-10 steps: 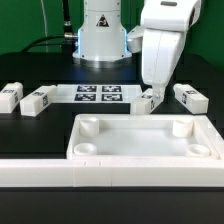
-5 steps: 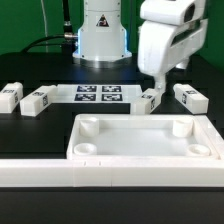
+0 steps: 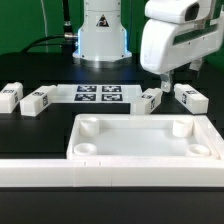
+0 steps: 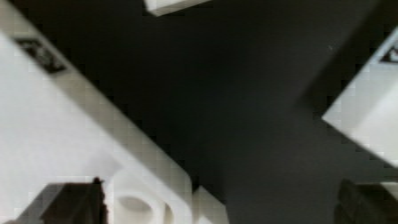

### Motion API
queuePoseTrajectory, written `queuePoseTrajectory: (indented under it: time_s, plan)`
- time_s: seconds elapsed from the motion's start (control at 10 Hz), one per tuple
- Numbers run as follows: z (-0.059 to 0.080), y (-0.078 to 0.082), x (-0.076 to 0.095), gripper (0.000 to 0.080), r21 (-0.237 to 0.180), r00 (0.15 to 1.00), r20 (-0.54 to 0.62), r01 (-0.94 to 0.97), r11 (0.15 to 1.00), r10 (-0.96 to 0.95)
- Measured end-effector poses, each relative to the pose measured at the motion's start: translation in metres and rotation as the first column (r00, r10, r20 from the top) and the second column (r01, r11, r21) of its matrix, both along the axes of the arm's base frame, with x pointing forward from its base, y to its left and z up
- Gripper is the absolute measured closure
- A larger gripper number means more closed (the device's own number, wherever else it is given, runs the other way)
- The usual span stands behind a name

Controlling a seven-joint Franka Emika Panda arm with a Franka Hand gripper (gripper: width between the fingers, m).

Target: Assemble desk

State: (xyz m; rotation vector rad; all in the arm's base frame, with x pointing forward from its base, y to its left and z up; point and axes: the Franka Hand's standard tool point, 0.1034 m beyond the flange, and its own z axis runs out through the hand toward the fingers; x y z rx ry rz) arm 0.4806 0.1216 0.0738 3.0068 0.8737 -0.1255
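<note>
The white robot arm's two-finger gripper point(image 3: 165, 84) rose and drifted toward one o'clock in the exterior view. A second before, its dark fingertips had sat low, right at the small white tag-marked block leg point(image 3: 150, 100). Half a second later they had lifted off it. At the last moment they hung apart from the block, at its one o'clock, and the block's top face showed unobstructed.
</note>
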Motion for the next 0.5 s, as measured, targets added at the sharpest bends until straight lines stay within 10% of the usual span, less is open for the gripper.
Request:
queuePoseTrajectory:
  time_s: [0.5]
  plan:
    - [-0.007, 0.021, -0.011, 0.015, 0.001, 0.941, -0.017, 0.338, 0.941, -0.338]
